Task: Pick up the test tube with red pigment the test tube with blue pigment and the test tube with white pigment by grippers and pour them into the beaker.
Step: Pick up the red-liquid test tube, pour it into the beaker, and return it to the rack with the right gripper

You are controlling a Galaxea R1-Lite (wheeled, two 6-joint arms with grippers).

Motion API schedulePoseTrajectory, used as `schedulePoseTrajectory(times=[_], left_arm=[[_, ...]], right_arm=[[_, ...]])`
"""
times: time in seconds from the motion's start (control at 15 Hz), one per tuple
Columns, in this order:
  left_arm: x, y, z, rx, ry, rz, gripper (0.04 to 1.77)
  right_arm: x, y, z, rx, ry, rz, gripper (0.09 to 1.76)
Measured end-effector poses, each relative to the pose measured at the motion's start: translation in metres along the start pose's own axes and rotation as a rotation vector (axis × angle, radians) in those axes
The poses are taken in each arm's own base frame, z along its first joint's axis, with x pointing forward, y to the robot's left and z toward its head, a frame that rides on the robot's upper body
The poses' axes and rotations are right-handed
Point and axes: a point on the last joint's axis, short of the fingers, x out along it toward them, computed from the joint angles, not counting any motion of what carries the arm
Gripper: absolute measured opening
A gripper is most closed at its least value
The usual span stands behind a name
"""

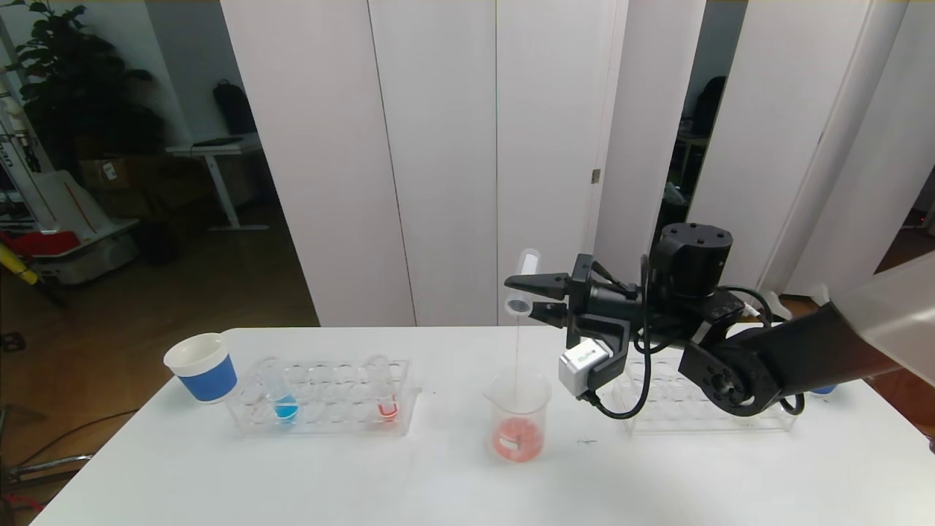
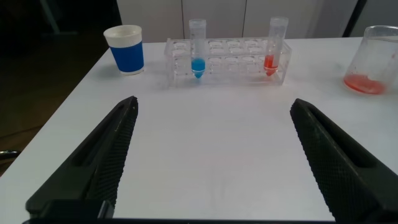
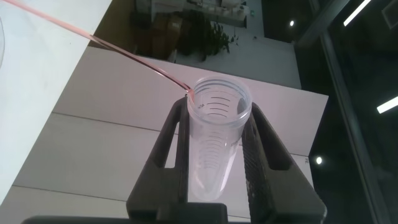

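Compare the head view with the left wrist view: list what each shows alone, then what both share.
Head view only: the right gripper shut on a tilted clear plastic tube, a thin reddish stream falling from it, and a second clear rack.
Left wrist view only: the left gripper, its black fingers open over bare white table.
Both: the blue-sleeved paper cup, the clear rack with the blue-liquid tube and red-liquid tube, and the glass beaker.

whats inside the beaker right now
The beaker holds a shallow layer of orange-red liquid at the bottom, with a thin stream falling in from the tilted tube held by the right gripper above it. Nothing else shows inside.
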Motion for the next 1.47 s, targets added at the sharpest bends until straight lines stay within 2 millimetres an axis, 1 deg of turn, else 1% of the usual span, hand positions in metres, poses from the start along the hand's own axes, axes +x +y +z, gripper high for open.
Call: schedulePoseTrajectory(times=[0.53, 0.73, 0.93, 1.13, 1.33, 1.47], left_arm=[[0.0, 0.0, 0.0, 0.0, 0.0, 0.0, 1.75], [0.0, 0.0, 0.0, 0.0, 0.0, 0.0, 1.75], [0.0, 0.0, 0.0, 0.0, 0.0, 0.0, 1.75], [0.0, 0.0, 0.0, 0.0, 0.0, 0.0, 1.75], [0.0, 0.0, 0.0, 0.0, 0.0, 0.0, 1.75], [0.0, 0.0, 0.0, 0.0, 0.0, 0.0, 1.75]], right_arm=[[-0.004, 0.0, -0.003, -0.004, 0.011, 0.001, 0.58], [-0.004, -0.003, -0.003, -0.008, 0.011, -0.003, 0.58], [-0.007, -0.01, -0.002, -0.01, 0.016, -0.01, 0.58], [-0.015, -0.02, -0.005, 0.02, 0.039, -0.011, 0.58], [-0.022, -0.032, -0.005, 0.078, 0.109, -0.025, 0.58], [-0.024, -0.038, -0.002, 0.158, 0.156, -0.034, 0.58]])
